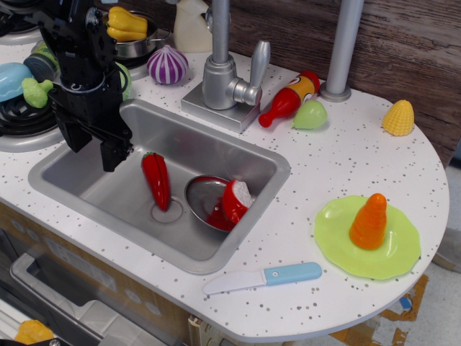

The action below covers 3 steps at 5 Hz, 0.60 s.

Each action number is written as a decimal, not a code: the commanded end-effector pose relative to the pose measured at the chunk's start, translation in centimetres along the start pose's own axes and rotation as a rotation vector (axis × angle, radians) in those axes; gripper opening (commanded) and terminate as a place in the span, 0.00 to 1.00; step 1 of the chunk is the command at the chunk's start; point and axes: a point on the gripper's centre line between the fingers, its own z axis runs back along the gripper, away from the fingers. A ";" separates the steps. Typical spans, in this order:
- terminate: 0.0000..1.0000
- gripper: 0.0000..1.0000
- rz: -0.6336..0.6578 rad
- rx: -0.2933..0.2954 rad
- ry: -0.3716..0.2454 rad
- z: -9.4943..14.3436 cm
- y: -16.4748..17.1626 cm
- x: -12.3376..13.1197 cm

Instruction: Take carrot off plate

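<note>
Hanging over the sink's (86, 189) left end, claw (94, 148) pointing down — parted, grasping nothing.

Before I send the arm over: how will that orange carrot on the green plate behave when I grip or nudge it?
The carrot looks like rigid, glossy plastic, so probably light and a bit slippery. It stands upright on its wide end on the plate; a nudge near the narrow top may tip it, and a cone would likely roll in an arc. Its taper could let pads slide upward.

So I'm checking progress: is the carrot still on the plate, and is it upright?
On the plate, upright. The carrot stands point-up on its wide end on the green plate. The hand hangs over the sink, far away.
</note>
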 end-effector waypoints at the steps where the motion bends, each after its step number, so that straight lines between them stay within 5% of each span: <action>1: 0.00 1.00 0.000 0.000 0.000 0.0 0.0 0.0; 3: 0.00 1.00 0.011 0.020 0.073 9.9 -4.9 2.5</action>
